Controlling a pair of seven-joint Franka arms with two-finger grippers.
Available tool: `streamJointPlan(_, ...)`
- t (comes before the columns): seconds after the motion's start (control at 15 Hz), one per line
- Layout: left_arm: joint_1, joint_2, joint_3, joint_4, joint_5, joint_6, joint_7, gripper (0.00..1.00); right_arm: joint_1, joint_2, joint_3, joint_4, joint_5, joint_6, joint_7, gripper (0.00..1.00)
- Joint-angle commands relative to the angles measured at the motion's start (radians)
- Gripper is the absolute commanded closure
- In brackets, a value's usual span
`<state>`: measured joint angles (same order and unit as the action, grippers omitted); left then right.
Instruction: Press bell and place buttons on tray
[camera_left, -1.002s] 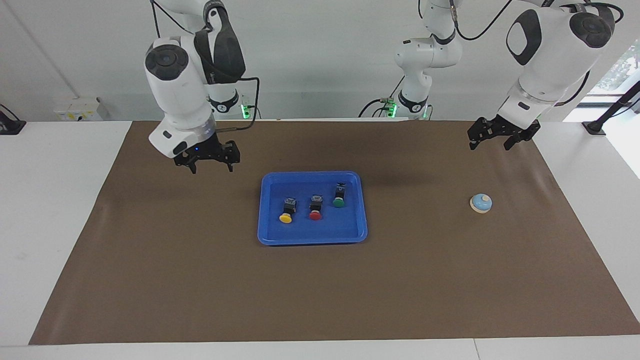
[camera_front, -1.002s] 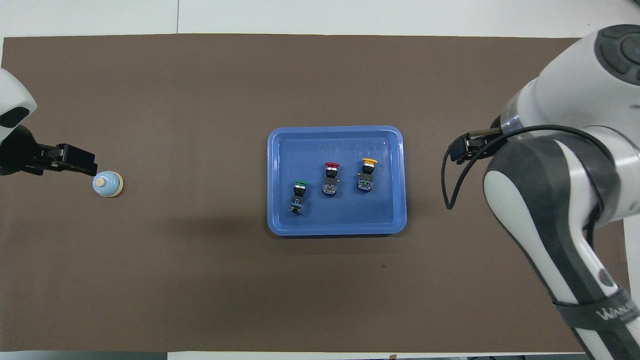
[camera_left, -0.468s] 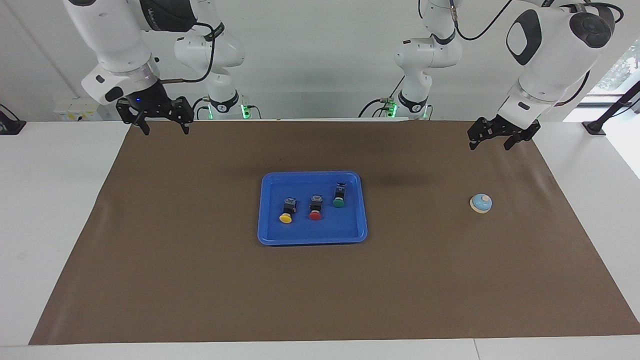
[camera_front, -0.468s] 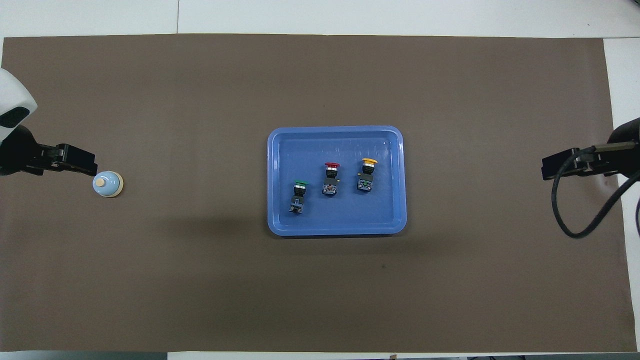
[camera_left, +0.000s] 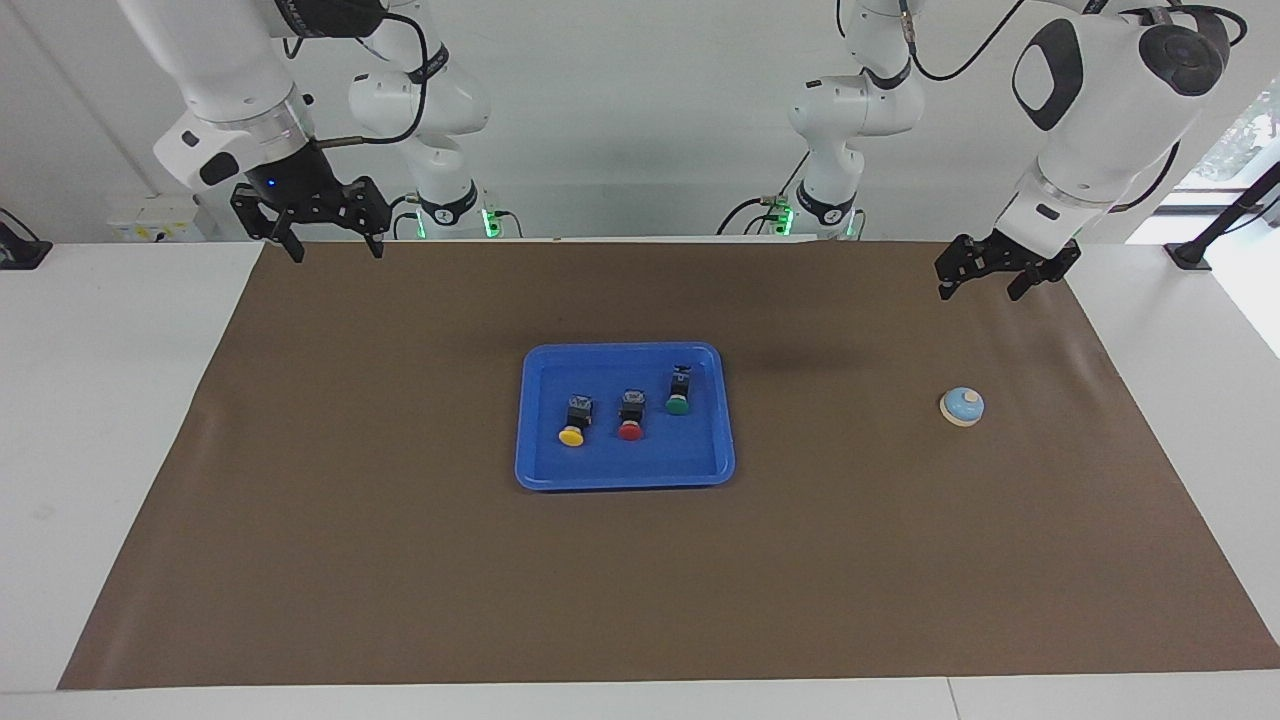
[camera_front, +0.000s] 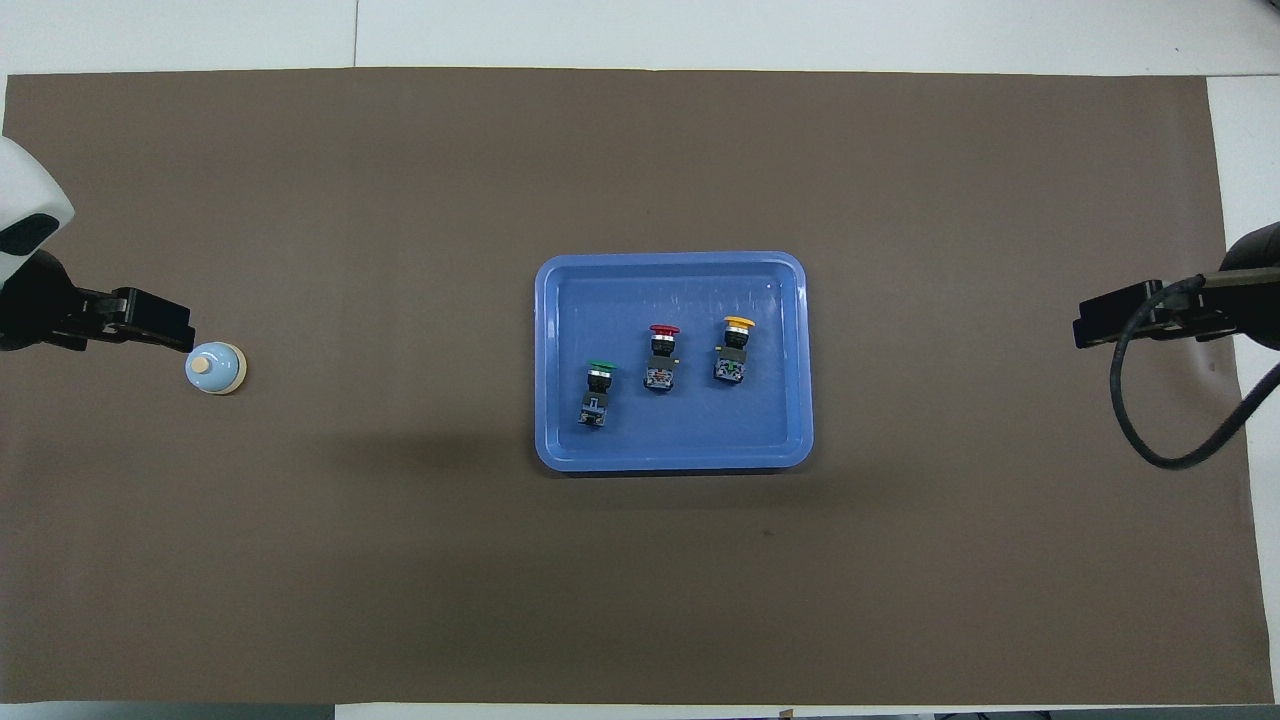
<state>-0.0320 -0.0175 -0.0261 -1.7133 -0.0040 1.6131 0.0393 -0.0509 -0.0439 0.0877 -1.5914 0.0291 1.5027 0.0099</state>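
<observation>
Left gripper (camera_left: 979, 274), fingers spread and empty, raised over the brown mat at the left arm's end, with the small light-blue domed bell (camera_left: 962, 406) (cream knob and base ring) on the mat below and apart from it. Right gripper (camera_left: 329, 236), likewise spread and empty, raised over the mat at the right arm's end. Mid-mat, the blue rectangular plastic tray (camera_left: 624, 476) holds all three push-button switches: yellow-capped (camera_left: 572, 423), red-capped (camera_left: 631, 416), green-capped (camera_left: 679, 391).
</observation>
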Motion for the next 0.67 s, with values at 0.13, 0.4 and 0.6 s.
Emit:
streamJointPlan(0.13, -0.002, -0.019, 0.002, -0.02, 0.018, 0.014, -0.001, 0.0, -0.032, 0.016, -0.009, 0.05, 0.028, -0.035, 0.004, 0.0)
streamJointPlan(0.4, -0.002, -0.019, 0.002, -0.02, 0.018, 0.014, -0.001, 0.0, -0.032, 0.016, -0.011, 0.065, 0.028, -0.05, 0.01, 0.0)
streamJointPlan(0.6, -0.002, -0.019, 0.002, -0.02, 0.018, 0.014, -0.001, 0.0, -0.03, 0.013, -0.011, 0.065, 0.025, -0.049, 0.012, 0.0)
